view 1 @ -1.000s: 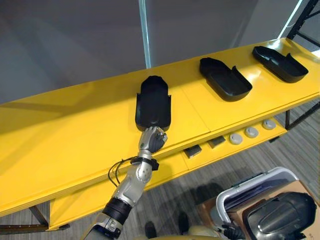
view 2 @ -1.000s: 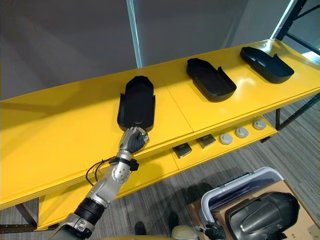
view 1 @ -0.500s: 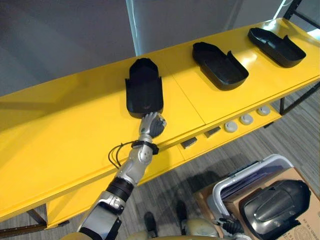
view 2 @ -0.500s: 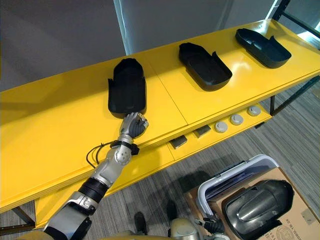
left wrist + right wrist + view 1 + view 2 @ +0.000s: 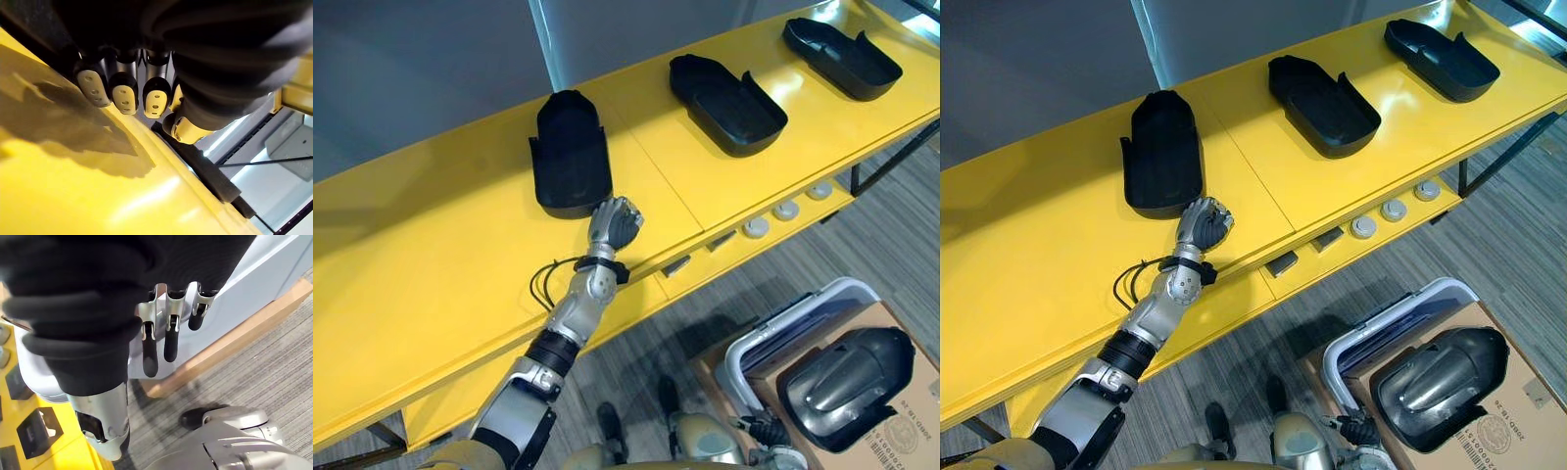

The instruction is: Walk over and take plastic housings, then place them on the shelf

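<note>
Lying on yellow shelf (image 5: 431, 255), black round-nosed plastic housing (image 5: 570, 152), left hand (image 5: 615, 223) beside

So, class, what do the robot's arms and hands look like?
The left robot hand has dark fingers with pale tips, the right robot hand has silver fingers with dark tips, and both have black ribbed covers; the left arm is jointed silver-grey with a black band.

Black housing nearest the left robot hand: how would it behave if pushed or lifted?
Probably stiff: the black housing is a moulded shell keeping its walled shape. Likely light for its size, being hollow. Lying flat on the glossy yellow shelf, it would probably slide, not tip or roll.
</note>
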